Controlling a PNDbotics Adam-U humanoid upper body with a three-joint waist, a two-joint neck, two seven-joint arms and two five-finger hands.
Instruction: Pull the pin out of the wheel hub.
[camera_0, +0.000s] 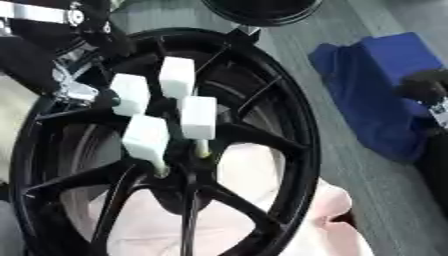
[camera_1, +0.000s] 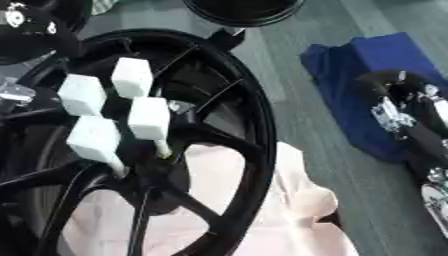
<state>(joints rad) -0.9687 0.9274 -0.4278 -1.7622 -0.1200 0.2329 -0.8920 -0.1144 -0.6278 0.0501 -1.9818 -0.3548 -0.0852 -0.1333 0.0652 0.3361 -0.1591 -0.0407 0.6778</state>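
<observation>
Robot hand on my right hangs beside the blue cloth, well clear of the wheel; I cannot tell its finger state. My left robot hand is at the rim, fingers unreadable too. Four white-capped pins stand upright in the hub, caps up for grasping, none pulled yet.

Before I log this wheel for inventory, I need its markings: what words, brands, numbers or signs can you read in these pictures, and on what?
None can be read.
Wheel: black rim and spokes, no visible lettering.
White blocks at the hub: blank faces.
Blue cloth: plain.
Pale cloth under the wheel: plain.
Right hand: no readable label.
</observation>
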